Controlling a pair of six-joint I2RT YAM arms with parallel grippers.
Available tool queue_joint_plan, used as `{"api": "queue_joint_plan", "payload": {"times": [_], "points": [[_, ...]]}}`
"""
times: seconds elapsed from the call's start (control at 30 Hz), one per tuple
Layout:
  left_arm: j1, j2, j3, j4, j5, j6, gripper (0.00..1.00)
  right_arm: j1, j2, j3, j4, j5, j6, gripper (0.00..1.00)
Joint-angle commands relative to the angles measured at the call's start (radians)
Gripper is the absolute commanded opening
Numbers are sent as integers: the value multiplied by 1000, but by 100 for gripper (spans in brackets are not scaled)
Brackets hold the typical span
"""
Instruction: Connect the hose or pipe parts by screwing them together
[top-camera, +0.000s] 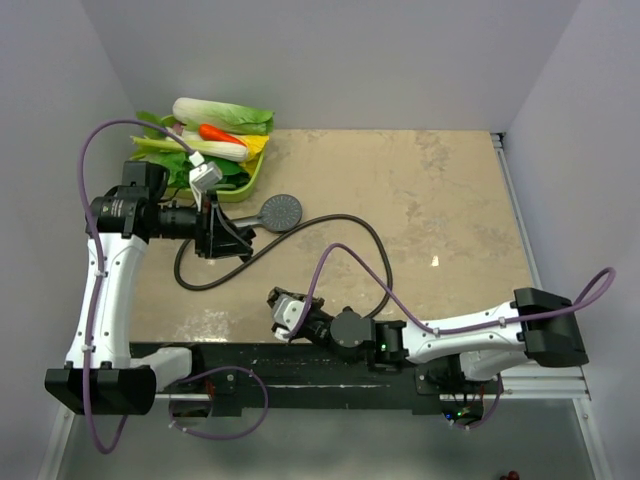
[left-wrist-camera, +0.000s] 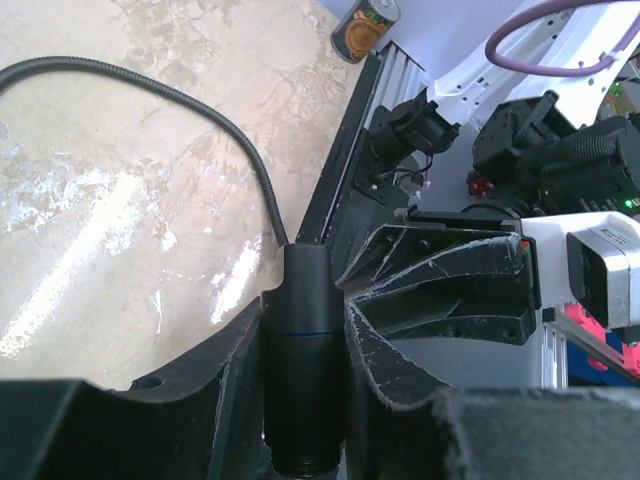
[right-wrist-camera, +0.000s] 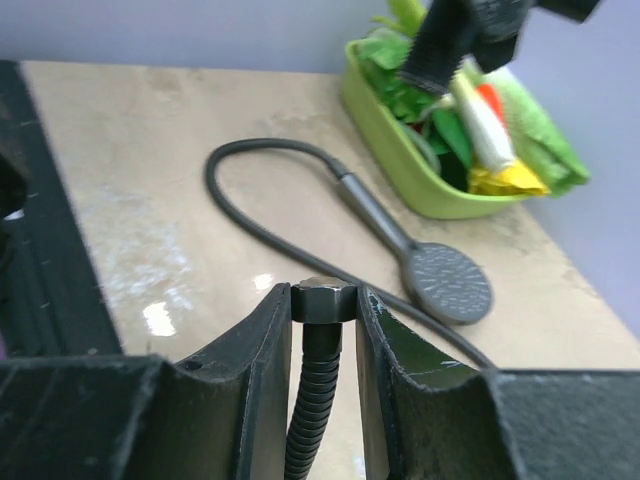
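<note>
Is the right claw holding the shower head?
No, the right gripper clamps the hose's hex nut; the shower head lies on the table.

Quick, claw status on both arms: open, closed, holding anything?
Left claw: closed on a separate dark cylindrical part.
Right claw: closed on the hex end nut at a hose end.

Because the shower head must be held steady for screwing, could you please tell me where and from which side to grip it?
Probably the slim handle, from above, closing across its width. The shower head lies flat, face up, so the handle's two long sides are exposed, while the round face looks too wide.
</note>
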Motion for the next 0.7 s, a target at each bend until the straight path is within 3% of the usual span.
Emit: {"api": "queue_joint_plan", "payload": {"times": [0.0, 0.27, 0.67], "points": [[3, -37, -21, 4, 67, -31, 0, 35, 50, 9, 261, 249, -210, 0], [3, -43, -40, 4, 103, -11, 0, 49, 230, 90, 583, 295, -391, 0], [1, -46, -53, 2, 128, -22, 0, 52, 344, 143, 887, 289, -431, 0]]}}
